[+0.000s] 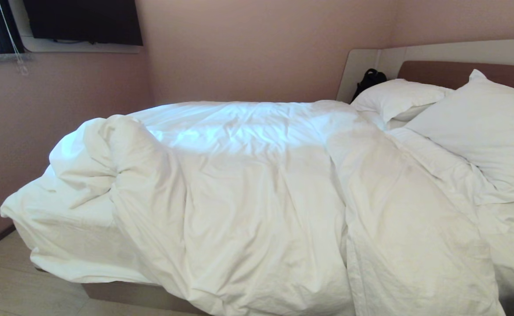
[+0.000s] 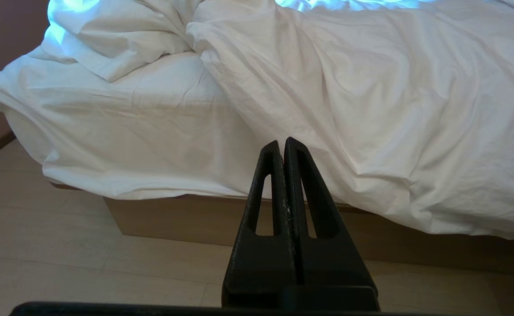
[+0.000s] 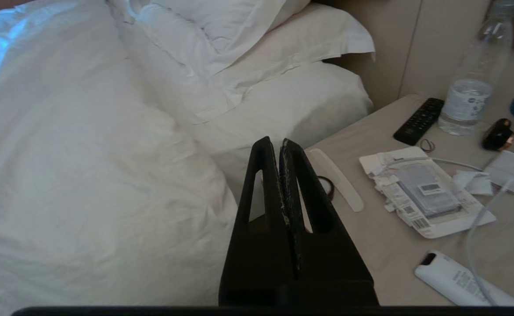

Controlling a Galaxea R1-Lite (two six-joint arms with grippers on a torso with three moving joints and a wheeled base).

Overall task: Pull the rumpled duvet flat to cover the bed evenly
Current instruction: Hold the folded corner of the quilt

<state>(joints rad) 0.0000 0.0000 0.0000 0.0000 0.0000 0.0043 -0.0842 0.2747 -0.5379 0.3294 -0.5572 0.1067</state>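
Observation:
The white duvet (image 1: pixel 257 184) lies rumpled across the bed (image 1: pixel 129 295), bunched into a thick fold near the foot end and spilling over the near side. The mattress sheet (image 1: pixel 63 237) shows bare at the foot corner. Neither arm appears in the head view. My left gripper (image 2: pixel 282 144) is shut and empty, held low in front of the bed's near side, short of the duvet (image 2: pixel 371 109) hanging over the tan base (image 2: pixel 173 219). My right gripper (image 3: pixel 275 145) is shut and empty, by the gap between the duvet (image 3: pixel 85 153) and the bedside table (image 3: pixel 393 245).
Two white pillows (image 1: pixel 480 127) lean on the brown headboard (image 1: pixel 441 72). The bedside table carries a remote (image 3: pixel 418 120), a water bottle (image 3: pixel 476 83), paper packets (image 3: pixel 428 193), a cable and a white device (image 3: pixel 458 281). A black bag (image 1: pixel 369 80) sits behind the far pillow. Wall runs along the bed's far side.

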